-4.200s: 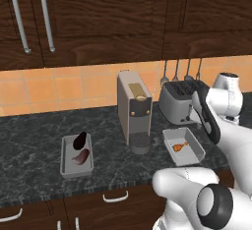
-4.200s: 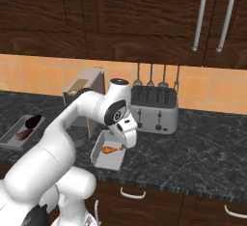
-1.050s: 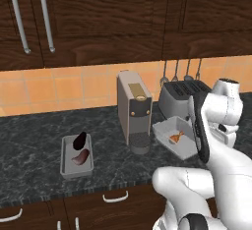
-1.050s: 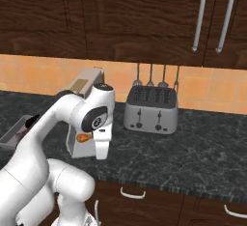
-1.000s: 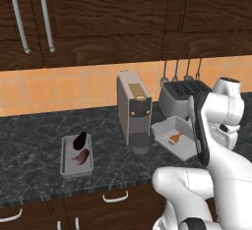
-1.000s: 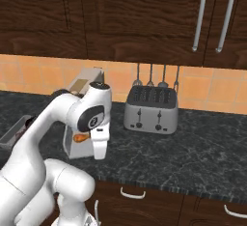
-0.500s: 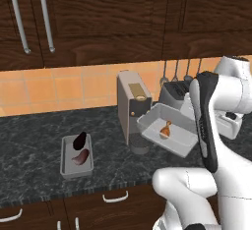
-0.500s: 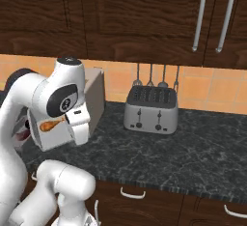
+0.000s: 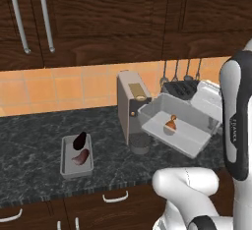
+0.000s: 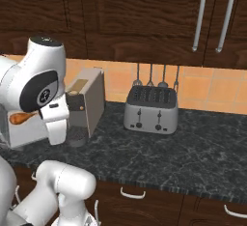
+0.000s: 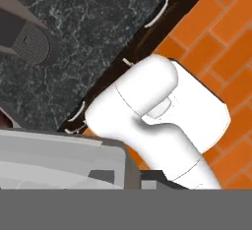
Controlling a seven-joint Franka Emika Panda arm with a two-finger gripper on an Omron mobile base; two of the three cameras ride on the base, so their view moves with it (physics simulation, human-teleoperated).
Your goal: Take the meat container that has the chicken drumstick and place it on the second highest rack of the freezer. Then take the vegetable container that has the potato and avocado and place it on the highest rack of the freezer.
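The meat container [image 9: 173, 129], a grey tray, hangs in the air above the bench [image 9: 34, 135], tilted, in front of the coffee machine [image 9: 131, 107] and beside the toaster [image 9: 181, 89] in the left base view. The chicken drumstick [image 9: 171, 124] lies inside it, near the middle of the tray floor. In the right base view the drumstick [image 10: 22, 118] shows at the far left, next to the arm's upper joint, with the tray's pale wall below it.

The claw itself is hidden behind the tray's far right end in the left base view; its jaws are pressed nearly together, pinching the rim of the meat container there. In the hand view a grey tray wall [image 11: 59, 158] fills the lower left, close to the camera.

The vegetable container [image 9: 76, 156] rests flat on the bench, well to the left of the coffee machine. The avocado [image 9: 79, 141] lies at its rear end and the potato [image 9: 81, 157] just in front, the two touching or nearly so.
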